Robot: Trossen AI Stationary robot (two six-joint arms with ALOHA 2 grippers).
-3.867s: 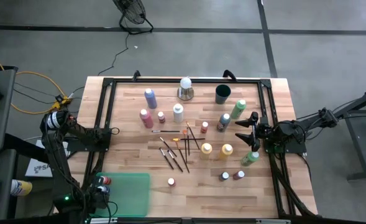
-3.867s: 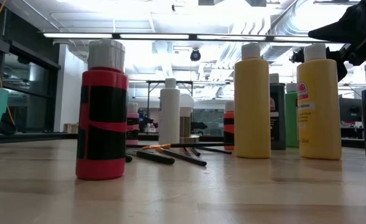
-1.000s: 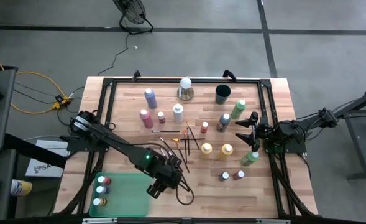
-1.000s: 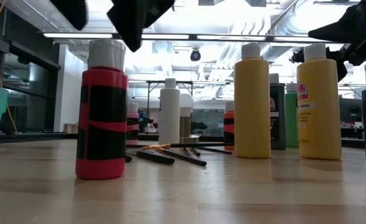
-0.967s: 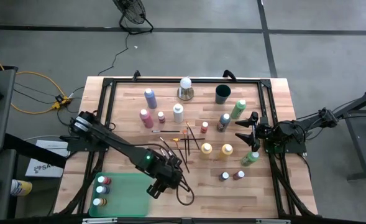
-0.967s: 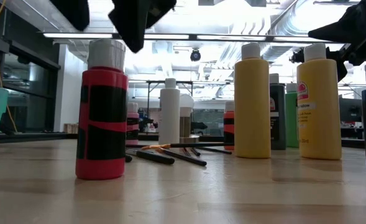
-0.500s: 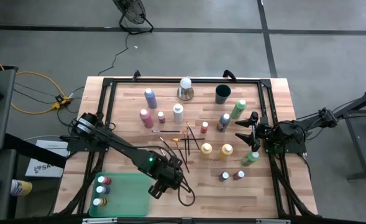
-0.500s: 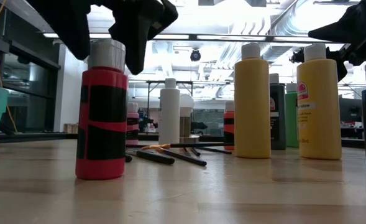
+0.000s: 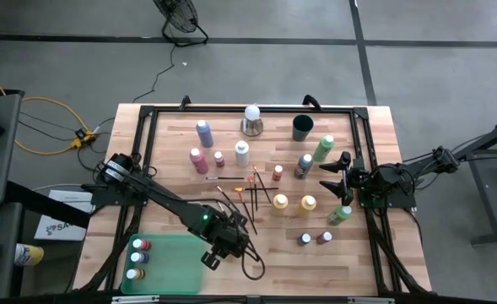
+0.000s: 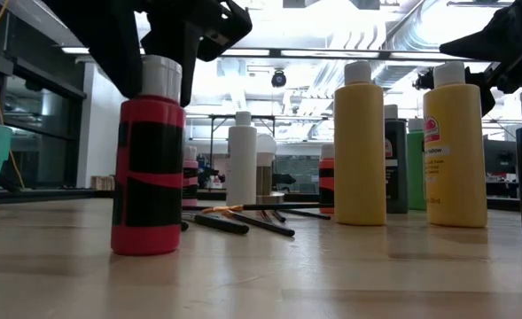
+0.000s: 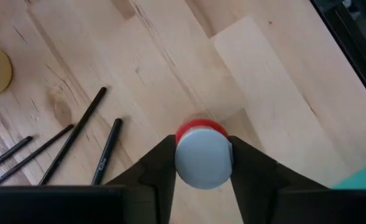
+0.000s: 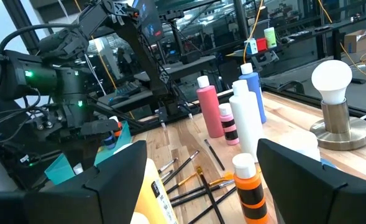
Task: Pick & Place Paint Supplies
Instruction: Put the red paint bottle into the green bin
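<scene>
My left gripper is down over the small red plastic paint bottle with a pale cap, which stands upright on the wooden table. One dark finger sits on each side of the cap, and they look like they press it, though I cannot be sure the squeeze is tight. Thin black brushes lie just beside it. The green tray with three small bottles is near. My right gripper waits well apart, fingers wide.
</scene>
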